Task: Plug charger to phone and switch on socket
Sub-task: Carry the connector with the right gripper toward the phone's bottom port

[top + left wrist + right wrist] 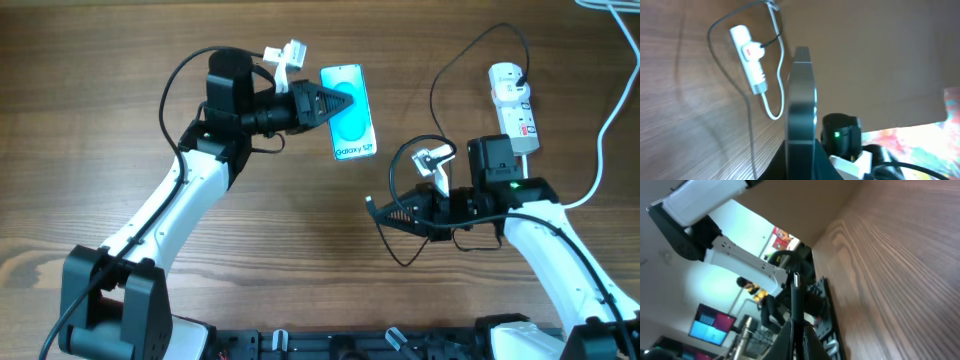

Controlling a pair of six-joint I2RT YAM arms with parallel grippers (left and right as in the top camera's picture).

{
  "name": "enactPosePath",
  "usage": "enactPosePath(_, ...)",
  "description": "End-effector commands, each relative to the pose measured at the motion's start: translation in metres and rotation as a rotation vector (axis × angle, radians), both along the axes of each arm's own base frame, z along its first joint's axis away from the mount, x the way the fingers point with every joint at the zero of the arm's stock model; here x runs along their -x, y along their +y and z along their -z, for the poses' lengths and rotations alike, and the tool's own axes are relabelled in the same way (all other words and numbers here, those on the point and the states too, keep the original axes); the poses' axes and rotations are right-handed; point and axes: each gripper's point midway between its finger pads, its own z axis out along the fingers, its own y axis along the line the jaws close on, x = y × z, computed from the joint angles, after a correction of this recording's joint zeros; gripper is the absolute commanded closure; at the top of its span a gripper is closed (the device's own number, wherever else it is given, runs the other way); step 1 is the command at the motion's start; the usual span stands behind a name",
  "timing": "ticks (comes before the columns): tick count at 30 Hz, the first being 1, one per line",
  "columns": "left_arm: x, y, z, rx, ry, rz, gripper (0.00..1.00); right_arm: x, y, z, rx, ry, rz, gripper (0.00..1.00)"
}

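Cyan-green screen uppermost, the phone (355, 130) is held well above the middle of the table (300, 260) with one long side pinched in the left claw (340, 101), whose fingers are closed on it. From the left wrist it appears edge-on, running straight out from the grip, and it hangs well clear of the wood. The charger (796, 297) has its plug tip clamped in the closed right claw (378, 208), which is well apart from the phone's lettered end, nearer the robot. Its black cable (436, 82) loops loosely around that claw and runs back to the socket (515, 108), which lies at the far right of the table. The main hazards are probably these. The thin tip may meet the port slightly off-line or tilted and jam or skid along the frame. A push from the plug may pivot the phone, since it is pinched at one side only. The slack loops may catch on the right claw's fingers. A drawn-out cable may drag the light socket across the wood. The switch also looks unreachable until one claw is freed.
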Motion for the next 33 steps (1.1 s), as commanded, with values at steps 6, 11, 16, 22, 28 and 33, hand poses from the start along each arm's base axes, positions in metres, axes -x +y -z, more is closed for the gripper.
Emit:
enactPosePath(6, 0.002, -0.003, -0.017, 0.052, 0.02, 0.018, 0.96, -0.039, 0.005, -0.007, 0.061, 0.123, 0.073, 0.95)
enactPosePath(11, 0.002, -0.005, -0.037, 0.097, -0.067, 0.039, 0.96, -0.057, 0.005, -0.009, 0.089, 0.147, 0.142, 0.96)
enactPosePath(16, 0.001, -0.006, -0.051, 0.123, -0.14, 0.045, 0.96, -0.066, 0.006, -0.02, 0.066, 0.11, 0.152, 0.96)
enactPosePath(22, 0.003, -0.007, -0.078, 0.186, -0.23, 0.06, 0.96, -0.068, 0.007, -0.027, 0.046, 0.073, 0.141, 0.96)
enactPosePath(28, 0.003, -0.007, -0.078, 0.192, -0.211, 0.059, 0.96, -0.066, 0.008, -0.039, 0.014, 0.03, 0.11, 0.96)
enactPosePath(33, 0.003, -0.007, -0.074, 0.186, -0.188, 0.057, 0.96, -0.066, 0.008, -0.04, 0.012, 0.044, 0.106, 0.96)
